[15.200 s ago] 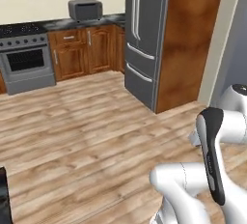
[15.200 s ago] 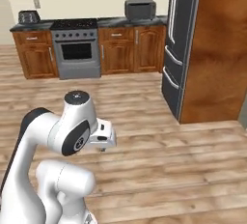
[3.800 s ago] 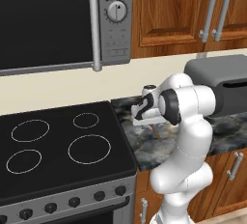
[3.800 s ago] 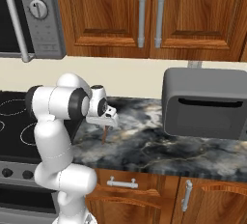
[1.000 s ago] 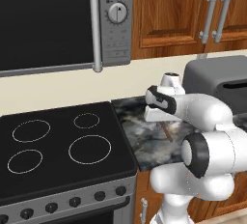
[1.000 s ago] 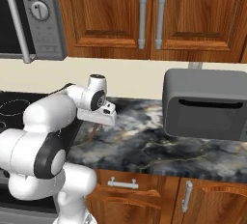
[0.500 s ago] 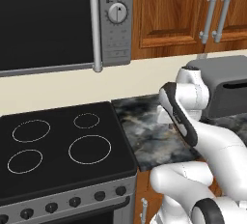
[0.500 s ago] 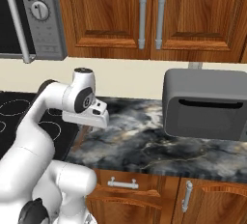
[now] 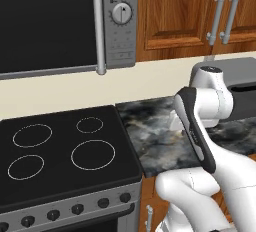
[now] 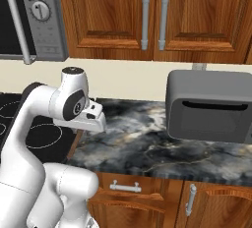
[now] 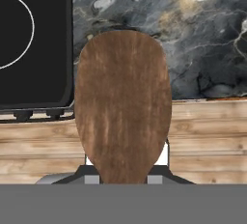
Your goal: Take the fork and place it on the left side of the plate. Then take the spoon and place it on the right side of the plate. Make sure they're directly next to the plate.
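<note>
Spoon [image 11: 123, 107]: brown wood, oval bowl big in the hand view, rising from between the finger tips at the bottom, so the gripper [image 11: 123, 177] is clenched on it. Behind the bowl in that view: dark marble counter [image 11: 202, 39] top right, black stovetop [image 11: 34, 49] w/ a white burner ring at left, wood floor lower down.

In the right base view a thin brown curved edge of the spoon [image 10: 75, 146] hangs below the hand, near the seam between stovetop [image 10: 47, 133] and counter [image 10: 142, 143]. Gripper itself hidden under the white wrist there; can't make out the fingers.

In the left base view the arm's dark-striped link crosses in front of the counter [image 9: 150, 136], hand behind it.

Writing: microwave [image 9: 117, 21] over the stove has a small display w/ yellowish digits, too blurred to read; round dial below it, button rows unreadable. No brand legible anywhere.

Containers: grey toaster oven [image 10: 209, 106] sits on counter at right, door shut, contents can't tell. Upper wood cabinets [image 10: 152, 15] closed, metal bar handles.
</note>
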